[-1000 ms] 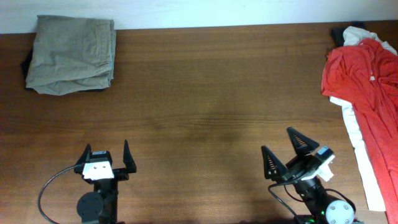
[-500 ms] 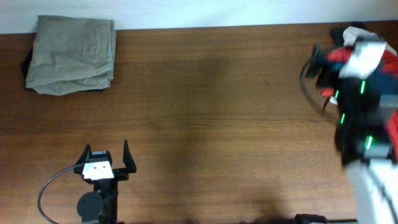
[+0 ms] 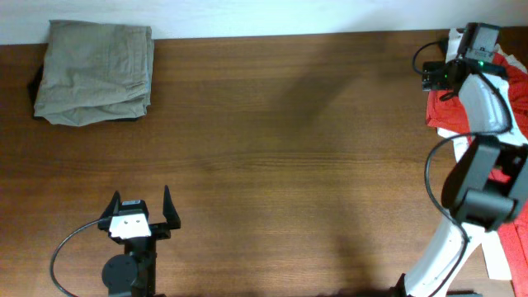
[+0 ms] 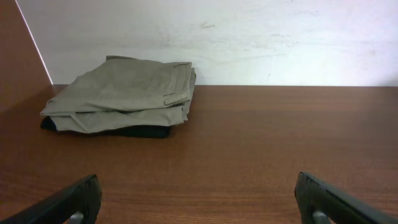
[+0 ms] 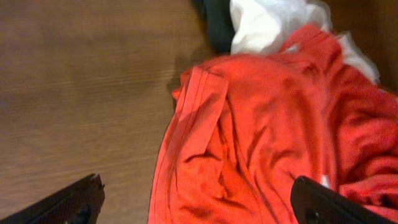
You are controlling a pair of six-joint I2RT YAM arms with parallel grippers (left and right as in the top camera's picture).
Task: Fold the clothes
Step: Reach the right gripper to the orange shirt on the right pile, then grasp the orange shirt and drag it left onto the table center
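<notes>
The orange-red T-shirt lies crumpled at the table's far right edge, mostly hidden by my right arm in the overhead view. In the right wrist view the shirt fills the lower right, a stitched hem edge running down its left side. My right gripper is open just above the shirt's left edge; in the right wrist view the gripper has one finger over bare wood and the other over red cloth. My left gripper is open and empty near the front left, and it also shows in the left wrist view.
A folded khaki garment lies on a dark one at the back left corner, also seen in the left wrist view. A white garment and a dark one lie beside the shirt. White cloth reaches the front right.
My right arm has swung from the table's front right up to the back right and now hovers over the orange-red shirt. The left arm has not moved.
</notes>
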